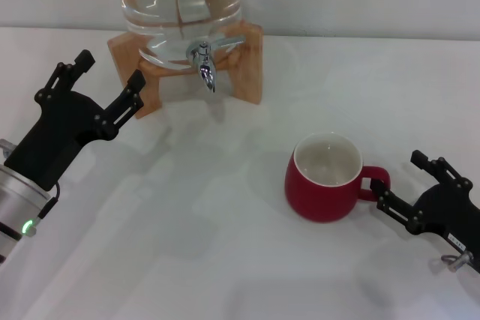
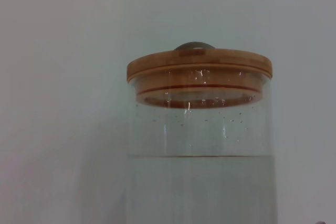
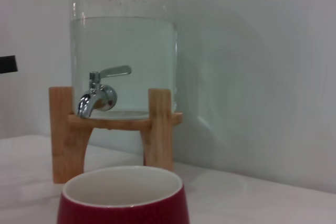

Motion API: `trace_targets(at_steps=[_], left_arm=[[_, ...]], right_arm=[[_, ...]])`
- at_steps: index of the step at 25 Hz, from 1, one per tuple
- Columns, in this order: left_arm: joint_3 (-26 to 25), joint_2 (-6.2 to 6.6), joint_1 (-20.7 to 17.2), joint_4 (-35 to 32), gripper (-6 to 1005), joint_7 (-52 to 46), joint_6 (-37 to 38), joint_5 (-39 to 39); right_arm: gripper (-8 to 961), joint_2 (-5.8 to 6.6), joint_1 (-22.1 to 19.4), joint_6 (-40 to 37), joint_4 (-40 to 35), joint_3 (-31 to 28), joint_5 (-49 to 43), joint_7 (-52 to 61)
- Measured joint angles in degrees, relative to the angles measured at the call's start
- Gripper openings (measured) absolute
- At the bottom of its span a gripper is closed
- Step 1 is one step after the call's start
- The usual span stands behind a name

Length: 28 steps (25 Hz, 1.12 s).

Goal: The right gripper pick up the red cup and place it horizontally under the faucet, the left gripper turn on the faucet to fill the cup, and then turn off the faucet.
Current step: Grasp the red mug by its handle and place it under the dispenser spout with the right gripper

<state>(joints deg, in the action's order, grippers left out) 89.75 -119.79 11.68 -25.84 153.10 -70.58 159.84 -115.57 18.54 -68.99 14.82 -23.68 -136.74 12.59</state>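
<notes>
Right gripper (image 1: 396, 179) sits low on the table at the robot's right, its black prongs spread apart on either side of the loop handle of the red cup (image 1: 324, 186), close to it but not visibly clamped. That cup stands upright on the white table (image 1: 225, 245), mouth up and empty as far as its cream inside shows, well apart from the faucet (image 1: 204, 60) and off to the right of its spout.

By this evidence the task is at its very start: the cup is not lifted, nothing is under the spout, no water is running, and the lever looks untouched. Grasping, carrying, filling and shutting off all remain.

Left gripper (image 1: 105, 94) hovers left of the wooden stand (image 1: 251, 65), prongs parted and holding nothing, near the tap but not touching it.

Only the head view shows both claws. From the right wrist, the cup rim (image 3: 123, 195) lies in the foreground with the faucet (image 3: 97, 94) in profile beyond. From the left wrist, the glass jar (image 2: 199, 150) shows its wooden lid (image 2: 199, 69) and its water level.
</notes>
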Motion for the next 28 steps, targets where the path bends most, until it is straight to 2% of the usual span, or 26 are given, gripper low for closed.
trace_targets(at_steps=[28], left_arm=[[0.0, 0.00, 0.1, 0.0, 875, 0.0, 0.0, 0.0]], right_arm=[[805, 0.00, 0.4, 3.1, 2.0, -2.2, 1.3, -0.3]])
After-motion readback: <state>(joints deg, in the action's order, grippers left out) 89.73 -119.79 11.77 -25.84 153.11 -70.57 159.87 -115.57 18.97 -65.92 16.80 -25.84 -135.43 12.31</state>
